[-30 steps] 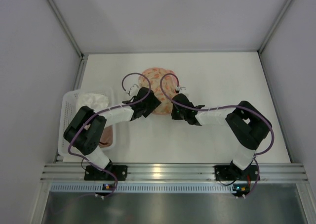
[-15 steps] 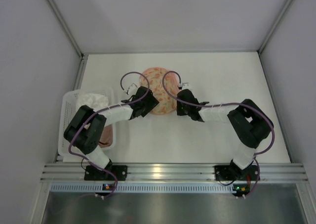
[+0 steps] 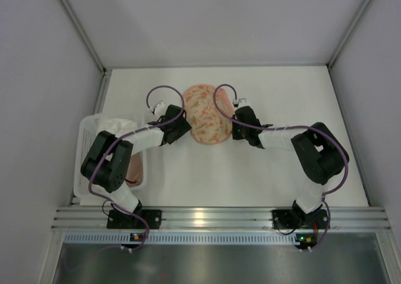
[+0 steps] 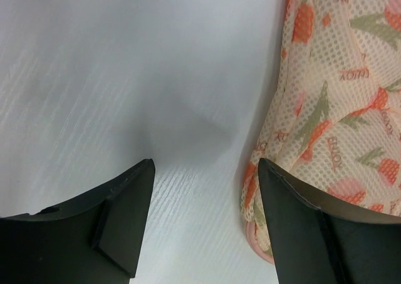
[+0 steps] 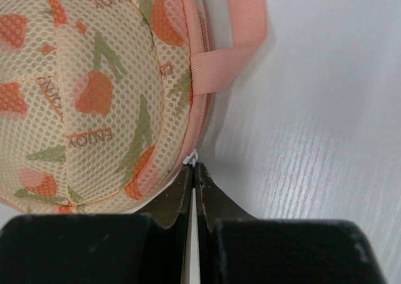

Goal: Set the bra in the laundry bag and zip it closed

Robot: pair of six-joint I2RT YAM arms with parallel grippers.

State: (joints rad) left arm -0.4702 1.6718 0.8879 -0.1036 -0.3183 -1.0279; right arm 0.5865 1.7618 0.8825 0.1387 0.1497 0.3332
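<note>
The laundry bag (image 3: pixel 207 116) lies with its shell closed in the middle of the table: cream-peach mesh with an orange floral print (image 5: pixel 94 89) and a pink zip edge. The bra is out of view. My left gripper (image 3: pixel 180 126) stands open low over the table at the bag's left side; in the left wrist view (image 4: pixel 207 168) there is only bare table between the jaws, and the right finger rests against the bag (image 4: pixel 338 96). My right gripper (image 3: pixel 234 121) is shut at the bag's right edge, its tips (image 5: pixel 195 166) pinching the small white zip pull (image 5: pixel 193 158).
A white plastic basket (image 3: pixel 86 147) holding white cloth (image 3: pixel 122 126) stands at the table's left edge, beside the left arm. The bag's pink loop strap (image 5: pixel 233 52) lies on the table just beyond the right gripper. Grey walls enclose the table on three sides.
My right gripper has slid away from the bases along the bag's right edge. The left gripper has moved left off the bag, so more of its printed top shows.
</note>
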